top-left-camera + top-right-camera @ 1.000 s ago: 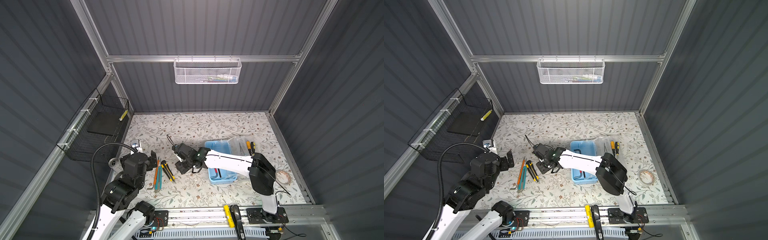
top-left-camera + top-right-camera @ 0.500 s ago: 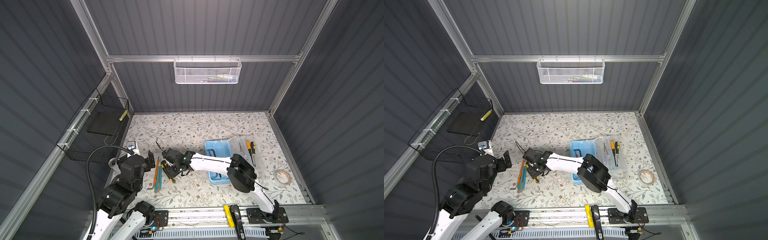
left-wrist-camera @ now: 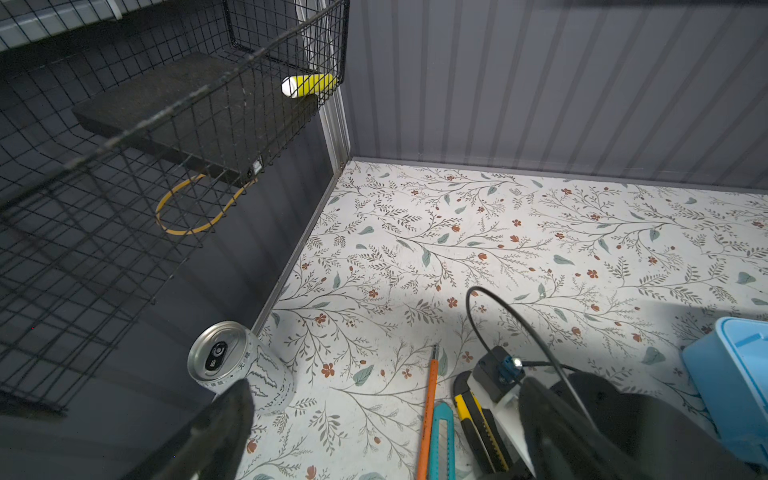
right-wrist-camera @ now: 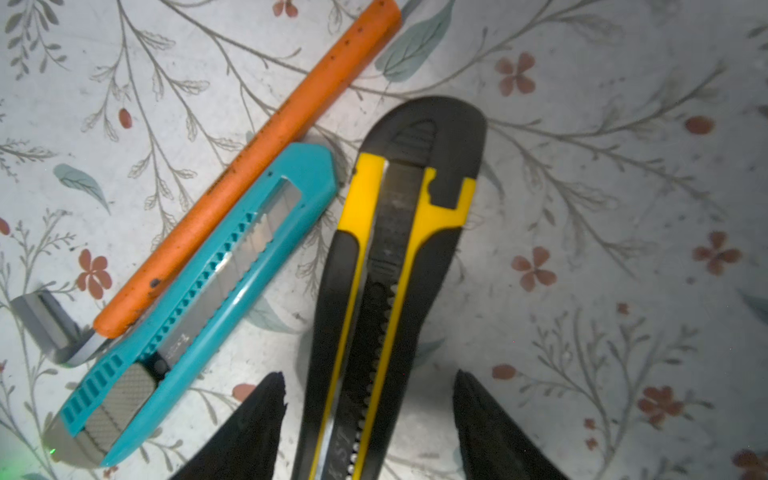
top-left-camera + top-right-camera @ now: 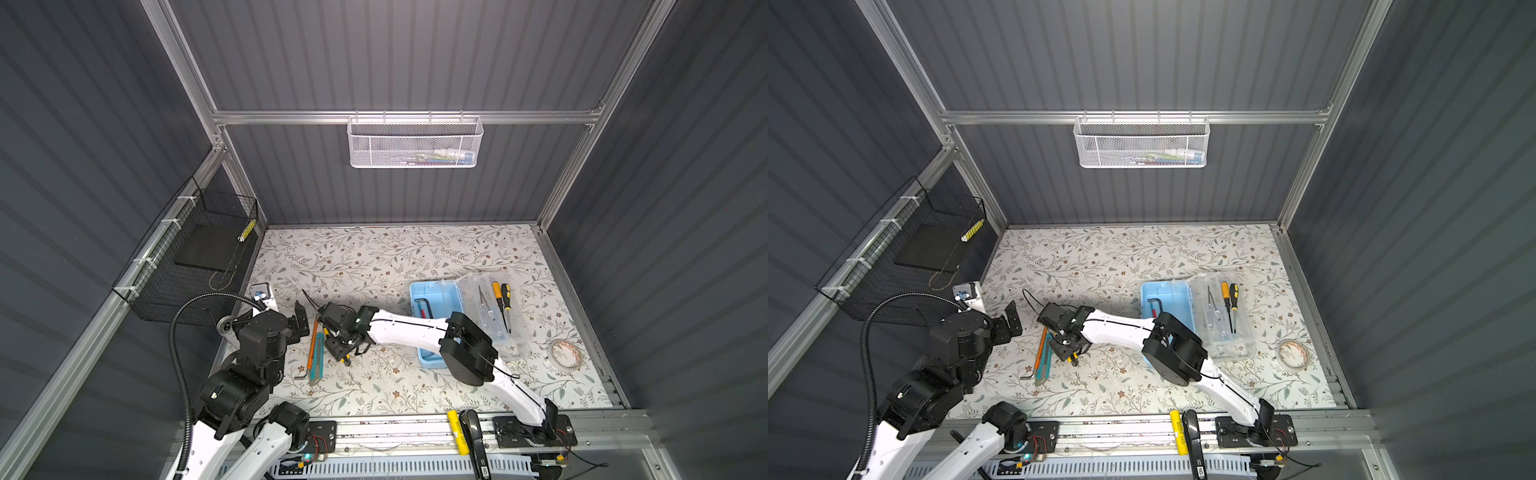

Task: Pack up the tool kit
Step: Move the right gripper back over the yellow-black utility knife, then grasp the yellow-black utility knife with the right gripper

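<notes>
The right claw (image 4: 370,386) stands released astride the yellow-and-black cutter knife (image 4: 386,270), one finger at each side without touching, I suppose to carry it into the tool kit (image 5: 440,293), which lies open on the worktop (image 5: 374,257) further right, while the left claw (image 3: 384,399) idles, also released.

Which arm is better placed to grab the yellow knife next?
Right. The right gripper hovers over the knife, jaws open on either side of its handle. The left gripper hangs open by the can, not over the knife, so it would likely need repositioning first.
</notes>
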Tool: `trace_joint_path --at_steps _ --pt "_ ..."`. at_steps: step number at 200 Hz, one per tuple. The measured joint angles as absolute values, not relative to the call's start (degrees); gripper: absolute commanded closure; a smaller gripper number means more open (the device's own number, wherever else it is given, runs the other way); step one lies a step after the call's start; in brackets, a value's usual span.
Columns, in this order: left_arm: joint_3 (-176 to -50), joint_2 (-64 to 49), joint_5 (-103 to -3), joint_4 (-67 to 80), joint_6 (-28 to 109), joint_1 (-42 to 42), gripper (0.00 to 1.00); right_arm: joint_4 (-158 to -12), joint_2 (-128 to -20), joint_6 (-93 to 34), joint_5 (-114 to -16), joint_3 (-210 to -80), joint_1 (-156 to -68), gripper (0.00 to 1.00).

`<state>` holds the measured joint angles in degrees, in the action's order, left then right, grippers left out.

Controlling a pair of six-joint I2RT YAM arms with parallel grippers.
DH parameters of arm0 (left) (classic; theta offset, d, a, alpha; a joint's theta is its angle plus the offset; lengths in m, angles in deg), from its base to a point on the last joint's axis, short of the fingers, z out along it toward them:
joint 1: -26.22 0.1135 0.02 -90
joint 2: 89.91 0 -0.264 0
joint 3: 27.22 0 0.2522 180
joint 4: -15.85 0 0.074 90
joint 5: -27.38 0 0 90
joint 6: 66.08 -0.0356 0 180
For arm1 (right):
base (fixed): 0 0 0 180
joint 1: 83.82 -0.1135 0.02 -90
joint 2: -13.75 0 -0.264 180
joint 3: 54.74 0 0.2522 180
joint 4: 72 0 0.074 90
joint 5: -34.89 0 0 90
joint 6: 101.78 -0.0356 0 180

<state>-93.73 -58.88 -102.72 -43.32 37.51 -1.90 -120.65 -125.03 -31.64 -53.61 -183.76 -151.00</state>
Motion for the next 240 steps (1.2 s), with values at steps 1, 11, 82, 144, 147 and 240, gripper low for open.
trace_joint_path --at_steps 1,11,82,144,147,240 --pt "-93.73 -58.88 -102.72 -43.34 37.49 -1.90 0.00 -120.67 -125.07 -31.64 -53.61 -183.80 -151.02 0.33" --pt "-93.73 -58.88 -102.72 -43.32 37.49 -1.90 0.01 -120.80 -125.31 -31.38 -53.59 -184.09 -151.17 0.33" --pt "-93.73 -58.90 -102.70 -43.32 37.49 -1.90 0.00 -122.64 -128.39 -30.83 -52.01 -189.18 -151.48 0.47" --pt "-93.73 -58.64 -102.70 -43.34 37.49 -1.90 0.00 -123.73 -128.39 -30.79 -50.55 -189.29 -151.46 0.59" --pt "-93.73 -58.62 -102.70 -43.32 37.49 -1.90 0.01 -123.78 -128.39 -30.83 -50.51 -189.29 -151.46 0.60" --pt "-93.73 -58.62 -102.68 -43.32 37.49 -1.83 0.01 -123.86 -124.72 -30.90 -50.18 -184.81 -150.58 0.78"
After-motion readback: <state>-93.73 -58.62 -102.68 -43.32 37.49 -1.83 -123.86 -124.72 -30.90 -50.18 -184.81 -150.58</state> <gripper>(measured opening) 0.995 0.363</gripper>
